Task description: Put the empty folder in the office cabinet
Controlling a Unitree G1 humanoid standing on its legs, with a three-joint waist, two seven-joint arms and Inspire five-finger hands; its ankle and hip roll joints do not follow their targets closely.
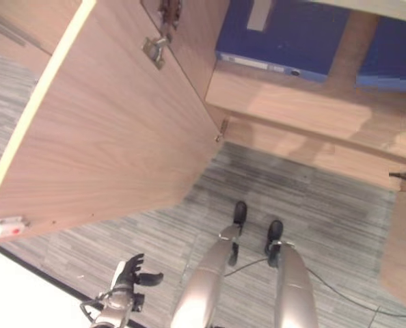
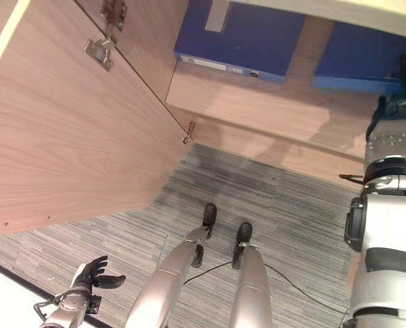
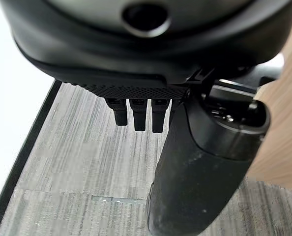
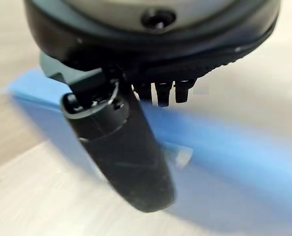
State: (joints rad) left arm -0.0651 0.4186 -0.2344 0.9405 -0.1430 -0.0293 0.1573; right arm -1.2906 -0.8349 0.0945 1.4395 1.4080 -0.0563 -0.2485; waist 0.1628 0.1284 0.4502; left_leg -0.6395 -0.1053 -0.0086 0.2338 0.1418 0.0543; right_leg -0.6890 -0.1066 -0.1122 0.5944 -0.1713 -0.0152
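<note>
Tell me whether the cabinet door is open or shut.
Open: the cabinet door swings wide, exposing its hinge and blue folders on the shelf.

From here the light reads even and soft, with a faint shadow on the carpet [image 1: 285, 184] below the cabinet shelf [image 2: 271, 102]. The lower left of both head views blows out white. My right wrist view smears the blue folder [image 4: 224, 142] with blur.
</note>
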